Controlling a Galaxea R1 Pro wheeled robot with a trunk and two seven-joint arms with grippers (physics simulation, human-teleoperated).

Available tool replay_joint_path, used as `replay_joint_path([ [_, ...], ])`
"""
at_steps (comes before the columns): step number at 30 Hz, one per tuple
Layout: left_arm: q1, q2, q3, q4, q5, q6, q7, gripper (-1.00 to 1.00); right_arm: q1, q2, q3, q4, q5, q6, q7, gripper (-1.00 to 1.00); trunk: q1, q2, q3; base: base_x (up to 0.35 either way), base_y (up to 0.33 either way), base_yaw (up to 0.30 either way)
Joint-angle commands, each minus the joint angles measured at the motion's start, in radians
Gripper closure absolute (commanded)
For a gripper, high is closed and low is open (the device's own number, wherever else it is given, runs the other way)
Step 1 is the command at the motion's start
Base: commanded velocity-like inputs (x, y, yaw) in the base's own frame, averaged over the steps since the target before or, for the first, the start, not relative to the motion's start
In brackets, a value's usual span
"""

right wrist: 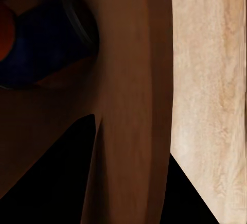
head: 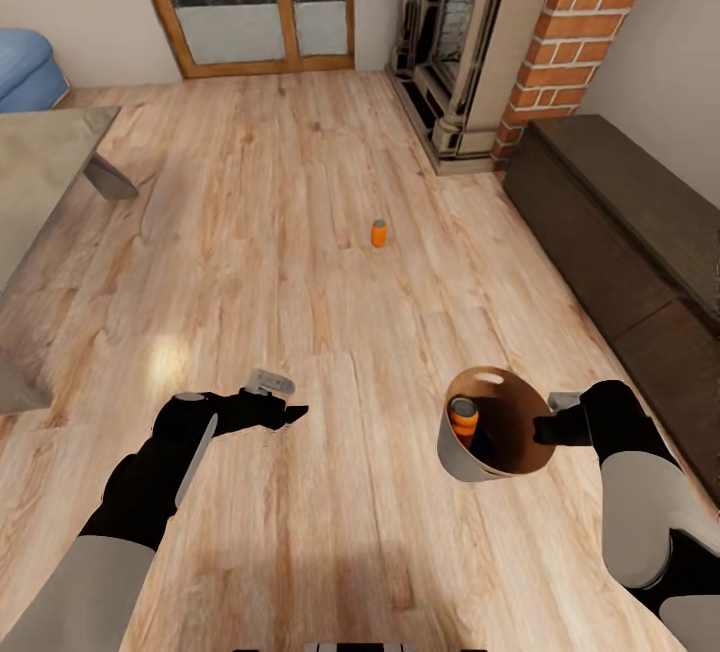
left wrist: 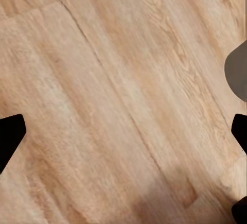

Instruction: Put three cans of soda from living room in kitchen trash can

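One orange soda can (head: 378,233) stands upright on the wooden floor ahead, well beyond both arms. My right gripper (head: 545,429) is shut on the rim of the grey trash can (head: 452,457), holding it tilted above the floor with its brown inside facing me. Inside it lie a second orange can (head: 462,419) and a dark blue can (right wrist: 46,44). In the right wrist view the bin's brown wall (right wrist: 131,131) runs between my black fingers (right wrist: 51,188). My left gripper (head: 285,414) hangs open over bare floor, its fingertips (left wrist: 7,136) spread wide with nothing between them.
A grey-topped coffee table (head: 50,162) and blue sofa (head: 25,67) sit at the left. The brick fireplace (head: 470,32) and a dark low cabinet (head: 640,232) line the right side. Glass doors (head: 260,2) stand at the back.
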Motion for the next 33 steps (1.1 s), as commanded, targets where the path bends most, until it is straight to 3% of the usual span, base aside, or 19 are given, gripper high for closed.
replay_joint_path([
  [1,0.000,0.000,0.000,0.000,0.001,0.000,0.000,-1.00,0.000,0.001,0.000,0.000,-0.014,0.007,0.001,1.00,0.000,0.000,0.001,0.327,0.000,-0.224],
  [24,0.000,0.000,0.000,0.000,0.000,0.001,0.000,-1.00,0.000,0.002,0.001,0.000,-0.014,0.007,0.001,1.00,0.000,0.000,0.024,0.327,0.000,-0.196],
  [33,0.001,0.000,-0.001,0.000,0.001,0.001,-0.001,-1.00,0.000,0.004,0.003,0.000,-0.014,0.007,0.001,1.00,0.000,0.000,0.024,0.327,0.000,-0.002],
])
